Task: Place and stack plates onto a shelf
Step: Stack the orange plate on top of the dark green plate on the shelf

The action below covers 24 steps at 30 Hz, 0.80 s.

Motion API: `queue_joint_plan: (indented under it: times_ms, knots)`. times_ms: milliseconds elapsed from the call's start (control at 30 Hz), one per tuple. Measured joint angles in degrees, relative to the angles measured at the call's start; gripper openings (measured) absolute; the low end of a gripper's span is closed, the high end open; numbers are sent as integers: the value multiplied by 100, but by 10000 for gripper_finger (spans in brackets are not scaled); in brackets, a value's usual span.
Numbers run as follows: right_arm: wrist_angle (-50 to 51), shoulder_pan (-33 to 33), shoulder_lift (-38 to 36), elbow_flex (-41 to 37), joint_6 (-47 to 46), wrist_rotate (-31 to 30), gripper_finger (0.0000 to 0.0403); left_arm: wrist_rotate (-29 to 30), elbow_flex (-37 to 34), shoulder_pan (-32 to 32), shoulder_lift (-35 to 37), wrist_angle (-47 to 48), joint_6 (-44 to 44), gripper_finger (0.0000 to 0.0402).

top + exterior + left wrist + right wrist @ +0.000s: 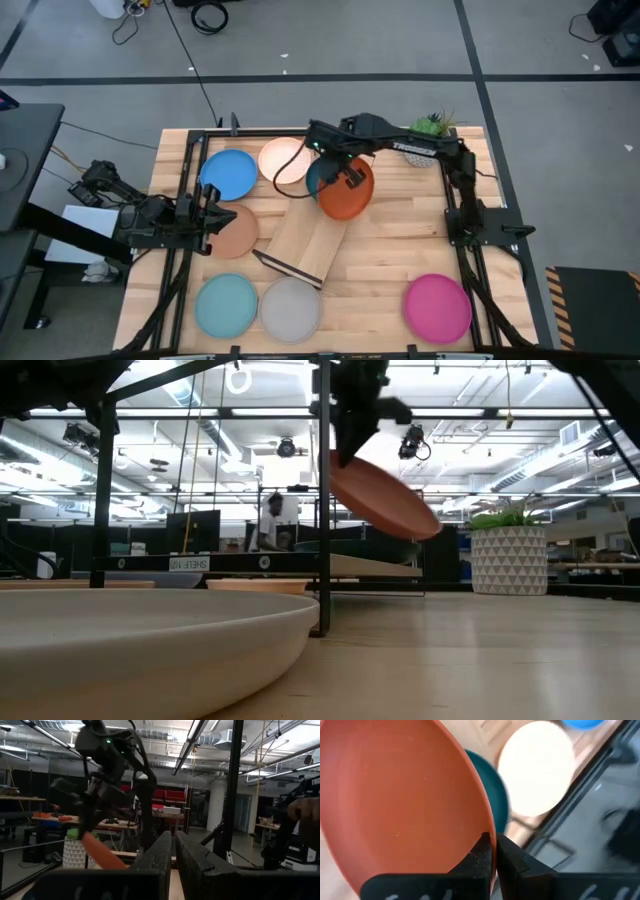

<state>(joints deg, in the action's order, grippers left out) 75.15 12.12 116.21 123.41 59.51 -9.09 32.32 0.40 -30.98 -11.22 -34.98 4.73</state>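
My right gripper is over the middle of the table's far half, shut on the orange plate. A teal plate lies flat below it, at the far end of the shelf, a light wood board with a black wire frame. Cream, blue and terracotta plates lie flat on the table to the left. My left gripper waits shut at the left, beside the terracotta plate. My right gripper pinches the orange plate's rim at its far edge, one finger on the inner face and one on the underside. The fingers come from above and the far side. The plate is lifted clear and tilted, its free edge hanging lower.
Pale blue, grey and pink plates lie along the near edge. A potted plant stands at the far right corner. Black frame posts rise around the table. A person is in the room behind.
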Motion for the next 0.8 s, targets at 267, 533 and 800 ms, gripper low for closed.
queue_joint_plan:
  times_ms: [267, 533, 800]
  knots:
    - [-100, 291, 470, 788, 653, 127, 15, -1, -2, 2, 0, 19, -113, 32]
    - [-226, 579, 471, 515, 667, 618, 21, -2, -2, 1, 0, 87, -345, 32]
    - [-391, 563, 471, 226, 459, 127, 61, -2, 0, 0, 0, 115, -424, 32]
